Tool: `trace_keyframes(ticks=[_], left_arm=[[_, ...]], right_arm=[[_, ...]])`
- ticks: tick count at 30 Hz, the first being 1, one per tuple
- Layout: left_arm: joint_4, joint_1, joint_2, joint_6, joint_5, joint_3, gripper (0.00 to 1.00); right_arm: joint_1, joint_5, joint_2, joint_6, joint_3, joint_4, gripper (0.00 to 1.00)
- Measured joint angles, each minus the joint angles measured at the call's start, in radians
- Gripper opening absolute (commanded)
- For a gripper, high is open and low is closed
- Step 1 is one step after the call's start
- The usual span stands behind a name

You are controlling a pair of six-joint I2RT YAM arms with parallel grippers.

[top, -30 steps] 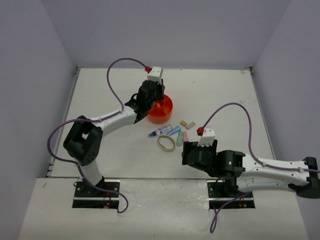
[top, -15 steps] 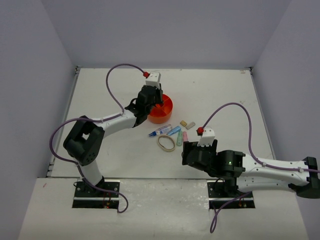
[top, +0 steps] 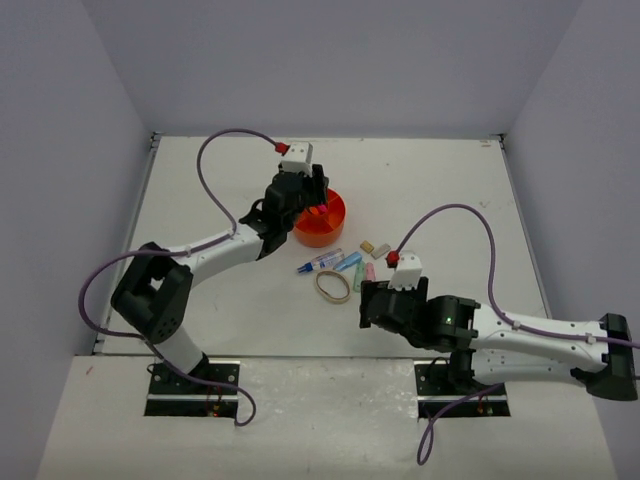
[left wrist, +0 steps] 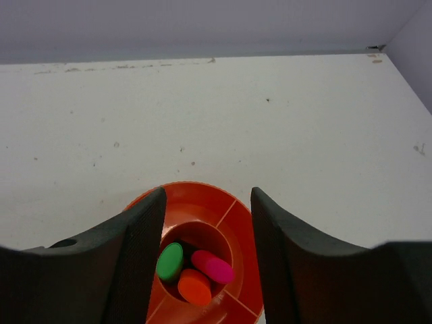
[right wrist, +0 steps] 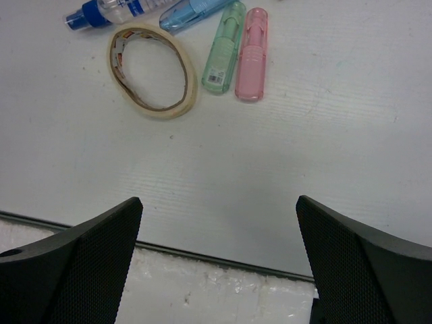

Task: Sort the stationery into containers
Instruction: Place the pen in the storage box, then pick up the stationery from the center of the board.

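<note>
The round orange organizer (top: pixel 330 222) stands mid-table. Its centre cup holds three highlighters, showing green (left wrist: pixel 170 262), orange (left wrist: pixel 194 287) and pink (left wrist: pixel 212 266) caps. My left gripper (left wrist: pixel 208 202) hangs open right above that cup with nothing between its fingers (top: pixel 312 195). On the table lie a roll of tan masking tape (right wrist: pixel 153 71), a green marker (right wrist: pixel 225 47), a pink marker (right wrist: pixel 251 54), a blue marker (right wrist: pixel 196 10) and a blue-tipped pen (right wrist: pixel 111 10). My right gripper (right wrist: pixel 219 202) is wide open and empty, low near the front edge, short of these items.
Two small tan blocks (top: pixel 373 247) lie right of the organizer, behind the markers. The roll of tape is just left of my right gripper (top: pixel 372 305). The table's front edge (right wrist: pixel 202 251) runs under the right fingers. Walls enclose the table.
The left gripper has opened above the organizer's centre cup and its wrist has shifted a little to the left. The right arm has edged slightly left, still open.
</note>
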Motion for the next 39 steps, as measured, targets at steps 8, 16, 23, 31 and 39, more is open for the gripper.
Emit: trace_keyframes(ticks=[8, 16, 23, 31, 39], left_arm=[[-0.189, 0.000, -0.225, -0.087, -0.005, 0.017, 1.00], [-0.402, 0.000, -0.494, -0.161, 0.069, -0.084, 1.00], [-0.569, 0.000, -0.702, -0.169, 0.127, -0.210, 1.00], [-0.645, 0.000, -0.814, -0.167, 0.131, -0.220, 1.00], [-0.670, 0.000, -0.812, -0.168, 0.166, -0.239, 1.00]], right_arm=[[-0.370, -0.244, 0.148, -0.110, -0.009, 0.144, 0.64], [-0.502, -0.346, 0.506, -0.225, 0.136, 0.191, 0.35], [-0.535, -0.352, 0.665, -0.270, 0.222, 0.209, 0.38], [-0.560, -0.358, 0.762, -0.293, 0.257, 0.211, 0.37], [-0.561, -0.371, 0.756, -0.298, 0.240, 0.243, 0.14]])
